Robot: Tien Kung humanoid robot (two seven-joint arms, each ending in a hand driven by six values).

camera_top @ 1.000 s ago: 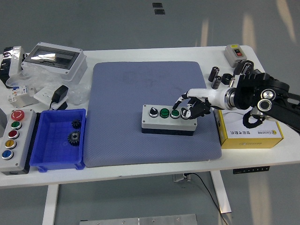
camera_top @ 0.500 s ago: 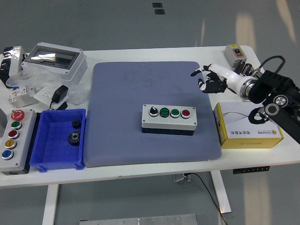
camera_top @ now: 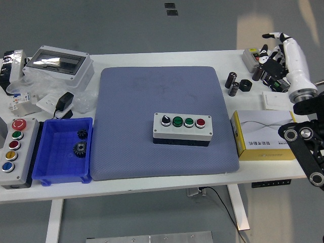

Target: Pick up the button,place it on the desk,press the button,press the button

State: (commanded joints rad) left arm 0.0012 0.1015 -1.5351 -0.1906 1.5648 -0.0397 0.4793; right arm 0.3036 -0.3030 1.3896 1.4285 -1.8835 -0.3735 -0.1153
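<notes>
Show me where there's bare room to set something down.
The blue pad is bare all around the four-button box, widest behind it and to its left. The table's left end around the clear-lid enclosure and the right end near the yellow carton are crowded.

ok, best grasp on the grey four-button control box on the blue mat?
Probably across the long front and back walls of the grey four-button control box, coming from above. It lies flat on the blue mat with buttons on top, so pinch below the lid. The right hand is raised at the table's far right corner.
</notes>
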